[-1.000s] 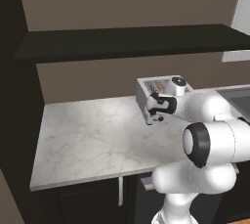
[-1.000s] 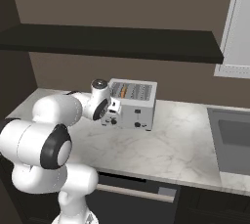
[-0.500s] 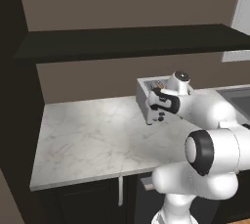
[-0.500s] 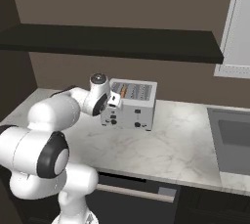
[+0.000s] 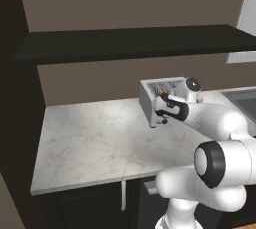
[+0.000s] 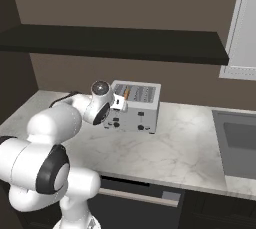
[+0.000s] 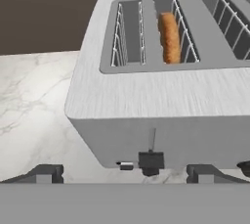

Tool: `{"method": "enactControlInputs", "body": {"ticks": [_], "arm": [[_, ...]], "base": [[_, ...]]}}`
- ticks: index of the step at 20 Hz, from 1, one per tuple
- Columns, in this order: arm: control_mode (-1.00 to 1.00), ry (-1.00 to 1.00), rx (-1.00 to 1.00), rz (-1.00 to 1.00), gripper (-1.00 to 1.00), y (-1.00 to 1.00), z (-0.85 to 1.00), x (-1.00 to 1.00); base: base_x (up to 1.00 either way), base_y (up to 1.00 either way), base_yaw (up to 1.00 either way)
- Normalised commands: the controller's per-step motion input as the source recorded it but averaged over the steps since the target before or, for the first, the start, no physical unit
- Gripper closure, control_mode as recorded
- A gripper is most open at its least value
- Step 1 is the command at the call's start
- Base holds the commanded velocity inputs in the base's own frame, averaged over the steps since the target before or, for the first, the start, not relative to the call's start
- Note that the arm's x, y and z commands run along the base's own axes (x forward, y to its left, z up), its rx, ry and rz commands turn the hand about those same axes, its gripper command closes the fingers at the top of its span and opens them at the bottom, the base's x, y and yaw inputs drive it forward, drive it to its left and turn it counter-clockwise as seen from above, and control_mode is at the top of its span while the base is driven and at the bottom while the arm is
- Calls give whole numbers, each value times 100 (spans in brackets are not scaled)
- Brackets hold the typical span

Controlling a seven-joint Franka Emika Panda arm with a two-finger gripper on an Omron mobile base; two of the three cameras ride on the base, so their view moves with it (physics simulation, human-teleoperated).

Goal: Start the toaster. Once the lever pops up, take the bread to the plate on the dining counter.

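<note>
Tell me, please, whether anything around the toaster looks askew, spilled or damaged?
Nothing stands out. The toaster sits upright on the marble worktop, and the bread stands on edge in the second slot from the left in the hand view. No crumbs or spills show.

Marble desk point(image 5: 95, 138) with grey veining, on dark cabinets point(image 6: 145, 210). Sink point(image 6: 239, 140) set into the desk at the right end. Long dark shelf point(image 5: 130, 40) on brown wall point(image 6: 75, 70) above. White cabinet point(image 6: 240, 28) upper right.

The toaster point(image 7: 161, 100) sits close on marble — the bread point(image 7: 169, 37) stands in its second slot, fingertips point(image 7: 44, 173) spread wide.
</note>
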Motion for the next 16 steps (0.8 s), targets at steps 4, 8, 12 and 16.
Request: {"method": "enactControlInputs", "body": {"ticks": [4, 8, 12, 16], "arm": [[-100, -13, 0, 0, -100, -7, 3, 0], [-100, -7, 0, 0, -100, -6, 9, 0], [-100, -8, 0, 0, -100, -4, 5, 0], [-100, -5, 0, 0, -100, -1, 8, -5]], "base": [[0, 0, 0], [0, 0, 0], [0, 0, 0], [0, 0, 0]]}}
